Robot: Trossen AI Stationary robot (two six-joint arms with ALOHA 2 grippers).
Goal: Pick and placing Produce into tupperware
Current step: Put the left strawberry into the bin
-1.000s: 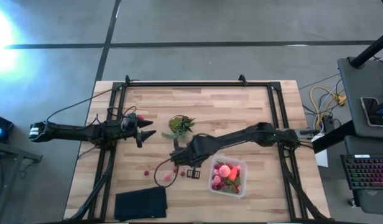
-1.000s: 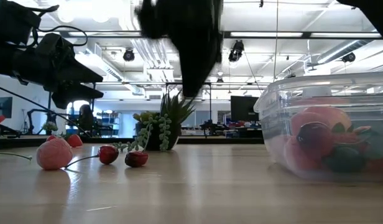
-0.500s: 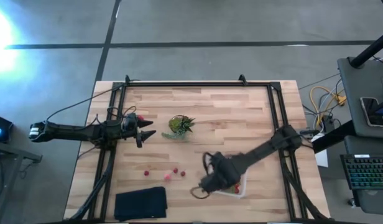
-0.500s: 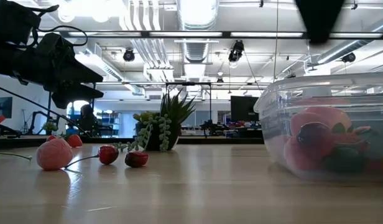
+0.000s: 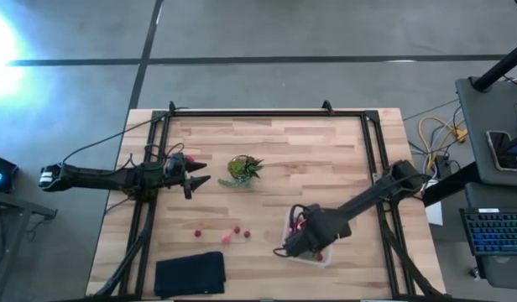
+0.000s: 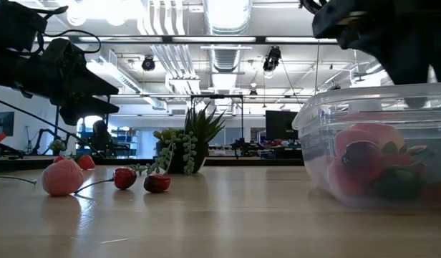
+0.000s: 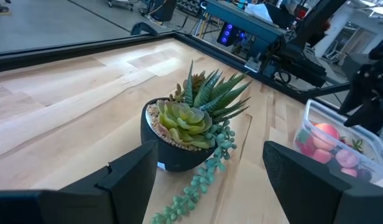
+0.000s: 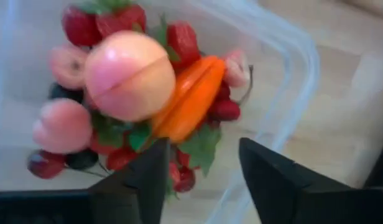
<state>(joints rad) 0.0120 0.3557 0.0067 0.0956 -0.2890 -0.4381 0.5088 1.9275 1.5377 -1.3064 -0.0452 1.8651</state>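
Your right pincer (image 8: 201,180) hangs open over the tupperware (image 5: 326,252), empty. The left pincer (image 7: 210,180) waits open beside the succulent pot (image 7: 179,140). Sink lower and a finger may catch the tupperware's rim, tipping its peach (image 8: 129,74) and berries out toward the loose berries (image 5: 226,237) nearby.

Level view across a pale wooden table top (image 6: 220,222). At right, a clear plastic tupperware box (image 6: 374,143) holds pink-red round produce (image 6: 367,147), with dark robot-arm parts (image 6: 378,32) just above its rim. At left lie a pink berry-like piece (image 6: 62,177) and two dark-red cherries (image 6: 140,180). A small potted green succulent (image 6: 186,143) stands behind them. Another dark arm (image 6: 49,64) hangs upper left.
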